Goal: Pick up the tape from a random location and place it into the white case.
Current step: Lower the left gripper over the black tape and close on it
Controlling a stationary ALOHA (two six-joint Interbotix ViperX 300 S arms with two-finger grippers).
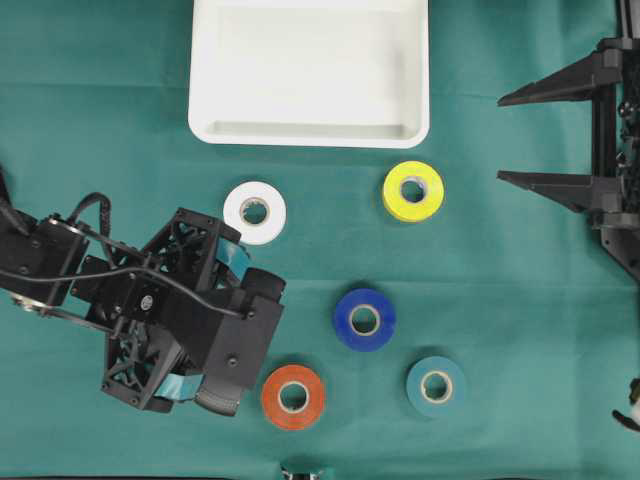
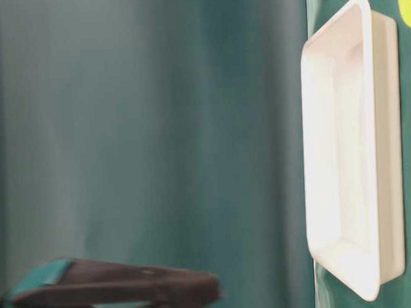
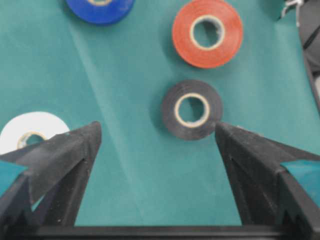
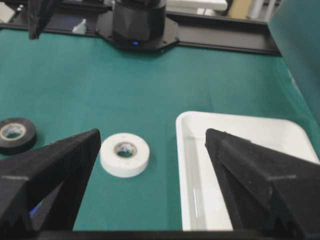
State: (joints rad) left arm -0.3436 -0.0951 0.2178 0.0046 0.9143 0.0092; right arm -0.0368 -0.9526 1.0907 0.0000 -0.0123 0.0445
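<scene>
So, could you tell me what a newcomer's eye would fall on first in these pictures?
Probably the bright tape rolls scattered over the green cloth: yellow, white, blue, orange and teal. Above them lies the white case, empty. The left gripper hangs open over a black roll.

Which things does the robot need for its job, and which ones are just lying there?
For the job:
- white case
- black tape, between the open left hand fingers

Just lying about for now:
- white tape
- yellow tape
- blue tape
- orange tape
- teal tape
</scene>
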